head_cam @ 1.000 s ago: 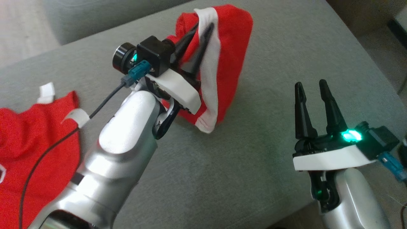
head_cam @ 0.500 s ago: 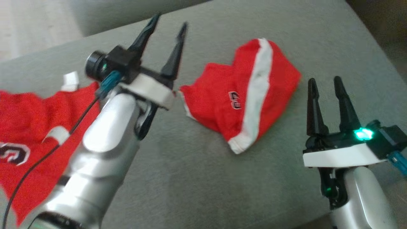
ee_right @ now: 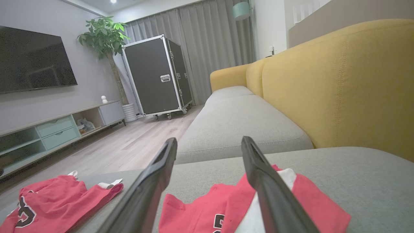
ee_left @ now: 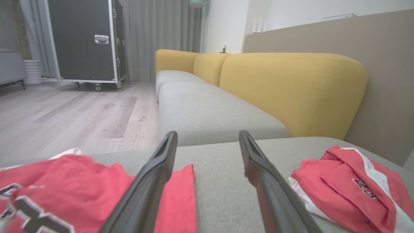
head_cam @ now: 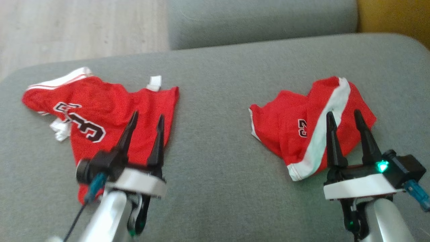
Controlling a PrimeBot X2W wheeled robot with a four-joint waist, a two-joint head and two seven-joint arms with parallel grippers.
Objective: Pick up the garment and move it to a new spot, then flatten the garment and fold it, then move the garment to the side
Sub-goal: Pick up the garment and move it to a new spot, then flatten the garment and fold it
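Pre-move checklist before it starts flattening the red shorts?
1. Left pincer open and empty: ok.
2. Right pincer open and empty: ok.
3. Red shorts resting on the grey cushion, free of both pincers: ok.
4. Shorts lying flat: not ok; they are bunched, with cloth folded over itself.
5. Shorts apart from the red jersey: ok, bare cushion lies between them.
6. Where the waistband edge lies: cannot tell.
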